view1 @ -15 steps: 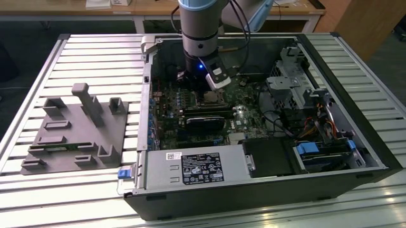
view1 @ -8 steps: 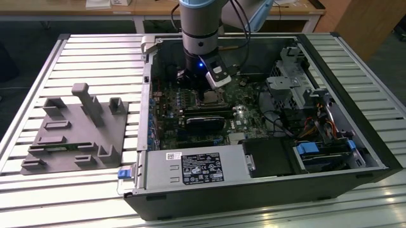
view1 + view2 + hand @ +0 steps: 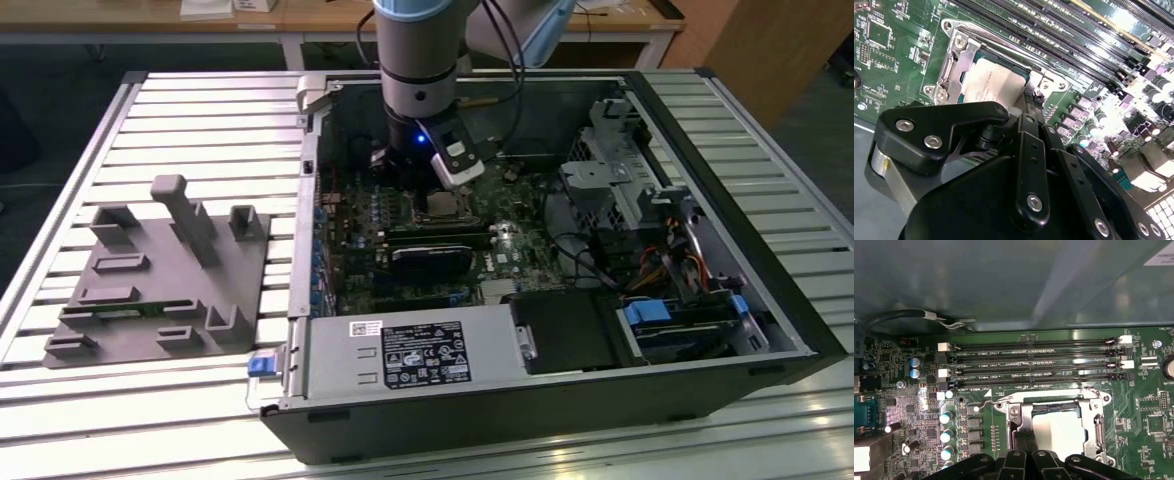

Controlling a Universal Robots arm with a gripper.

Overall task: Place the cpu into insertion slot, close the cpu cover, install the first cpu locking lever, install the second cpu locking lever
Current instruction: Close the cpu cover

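Exterior view, read as a clock face: the open computer case [image 3: 534, 420] sat on the slatted counter [image 3: 200, 110]. 1 grey fixture [image 3: 160, 275] lay at 9 o'clock of it, close by. My arm [image 3: 420, 50] stood down into the case from 12 o'clock. My gripper [image 3: 438, 188] hung over the motherboard [image 3: 354, 265], with the insertion slot [image 3: 438, 208] directly at its 6 o'clock. Touching or just short of it, I could not tell. A long black card [image 3: 434, 250] lay further toward 6 o'clock, and the power supply [image 3: 400, 355] beyond that.

First wrist view: gripper [image 3: 1026, 440] narrow, its 2 fingers [image 3: 1021, 441] drawn close together at the edge of the insertion slot [image 3: 1098, 432]. Whether they pinched anything, I could not tell. The cpu [image 3: 1059, 432] sat in the slot. The cpu cover [image 3: 1025, 415] lay flat over it, with the cpu showing through its window. 1 thin wire lever [image 3: 988, 403] ran between the slot and the 4 memory slots [image 3: 1034, 362].

Second wrist view: gripper [image 3: 1030, 102] sat at the cover's rim, just beside the cpu [image 3: 988, 82].
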